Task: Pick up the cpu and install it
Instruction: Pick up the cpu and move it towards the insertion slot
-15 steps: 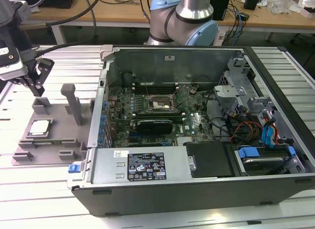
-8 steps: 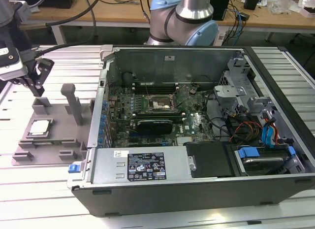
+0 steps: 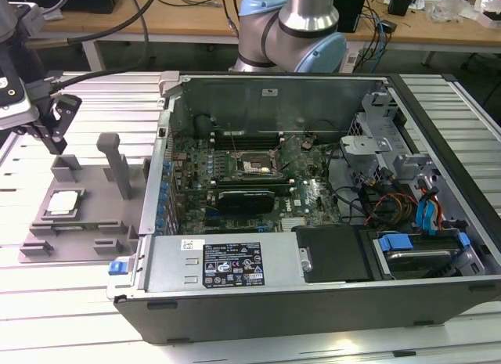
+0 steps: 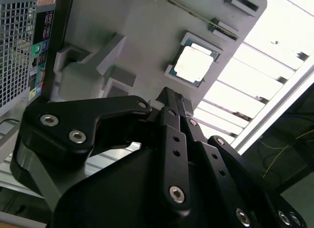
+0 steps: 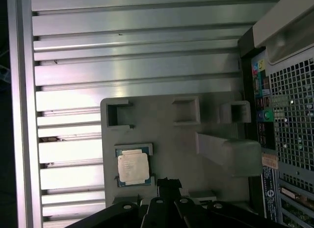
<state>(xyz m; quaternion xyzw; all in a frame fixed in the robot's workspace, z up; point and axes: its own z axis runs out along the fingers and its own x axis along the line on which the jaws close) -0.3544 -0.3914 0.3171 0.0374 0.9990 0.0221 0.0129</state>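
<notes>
Closest, in the second wrist view, the black gripper [image 4: 170, 93] has its fingertips drawn together, with no gap showing and nothing between them. Just beyond the tips and apart from them, the cpu [image 4: 194, 63] lies flat, silver top up, in a square recess of a grey fixture tray [image 4: 137, 32].

In the exterior view the tray sits on a slatted aluminium table [image 3: 63, 317], to the exterior view's left of an open computer case [image 3: 313, 286]. The gripper hovers above the tray. Farther in, the black-framed cpu socket [image 3: 254, 167] sits near the middle of the motherboard.

Judged from this, the pick-up step is in hand and the chip is not yet grasped. Taking so thin a part calls for spread fingers squared to its edges.
</notes>
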